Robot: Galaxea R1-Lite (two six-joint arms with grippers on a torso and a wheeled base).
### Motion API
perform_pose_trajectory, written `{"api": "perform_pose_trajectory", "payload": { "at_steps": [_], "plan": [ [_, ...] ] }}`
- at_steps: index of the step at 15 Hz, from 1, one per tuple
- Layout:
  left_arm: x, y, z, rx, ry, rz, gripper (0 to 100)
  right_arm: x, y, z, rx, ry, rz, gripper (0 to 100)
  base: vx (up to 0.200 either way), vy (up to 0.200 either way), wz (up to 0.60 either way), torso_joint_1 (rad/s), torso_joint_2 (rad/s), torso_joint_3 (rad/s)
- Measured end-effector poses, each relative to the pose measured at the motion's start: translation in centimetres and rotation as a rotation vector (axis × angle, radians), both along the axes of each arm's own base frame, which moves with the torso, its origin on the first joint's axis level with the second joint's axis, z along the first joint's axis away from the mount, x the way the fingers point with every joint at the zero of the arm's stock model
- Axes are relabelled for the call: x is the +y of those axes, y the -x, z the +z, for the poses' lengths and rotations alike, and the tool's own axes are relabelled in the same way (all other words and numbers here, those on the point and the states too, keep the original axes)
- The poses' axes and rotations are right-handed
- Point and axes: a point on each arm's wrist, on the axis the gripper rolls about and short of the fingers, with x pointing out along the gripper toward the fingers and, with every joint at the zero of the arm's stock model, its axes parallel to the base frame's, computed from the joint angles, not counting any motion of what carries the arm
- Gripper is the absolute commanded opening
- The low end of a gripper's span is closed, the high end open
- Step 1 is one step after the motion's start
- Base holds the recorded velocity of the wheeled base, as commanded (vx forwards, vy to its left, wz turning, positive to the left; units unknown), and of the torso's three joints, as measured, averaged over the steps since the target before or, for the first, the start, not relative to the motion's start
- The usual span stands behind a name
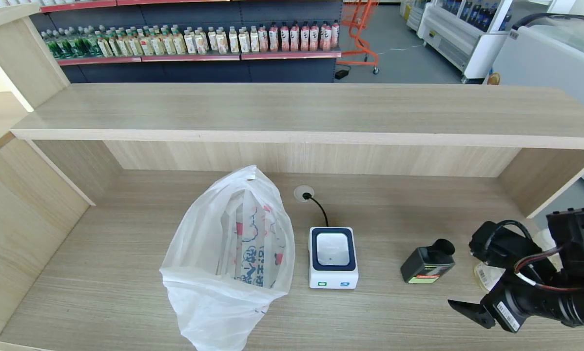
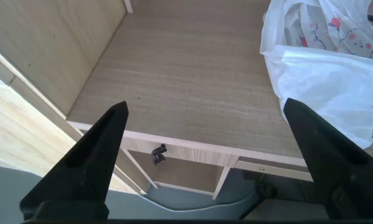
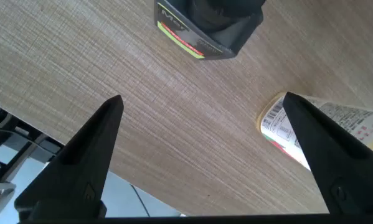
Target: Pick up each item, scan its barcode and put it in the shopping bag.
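Where the surface ends: a wooden back wall on the far side with a raised ledge over it, slanted side walls at left and right, and an open near edge.
Open room: a broad bare stretch left of the shopping bag, a bare strip between the scanner and the dark bottle, and bare wood near the scanner.
Shopping bag: white, translucent, standing left of centre with its mouth up; it has pink and blue print.
Scanner: white with a dark-framed window, just right of the bag and apart from it; its cable runs far to a round hole in the surface.
Dark bottle: standing right of the scanner, cap up, seen also in the right wrist view.
Pale bottle: right of the dark bottle, partly hidden by the right arm; its barcode label faces up in the right wrist view.
Left pincer: spread wide, holding nothing, hanging over the near edge to the left of the bag.
Right pincer: spread wide, holding nothing, above the surface near its near edge; one finger overlaps the pale bottle, and contact cannot be told.
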Motion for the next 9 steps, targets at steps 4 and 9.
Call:
{"api": "perform_pose_trajectory", "payload": {
  "at_steps": [4,9],
  "plan": [
    [0.0,0.0,0.0,0.0,0.0,-0.001,100,0.9,-2.1,-1.3,-0.031,0.024,0.043,100,0.0,0.0,0.0,0.0,0.0,0.0],
    [0.0,0.0,0.0,0.0,0.0,0.0,100,2.0,-4.5,-2.5,-0.079,0.011,0.061,100,0.0,0.0,0.0,0.0,0.0,0.0]
  ]
}}
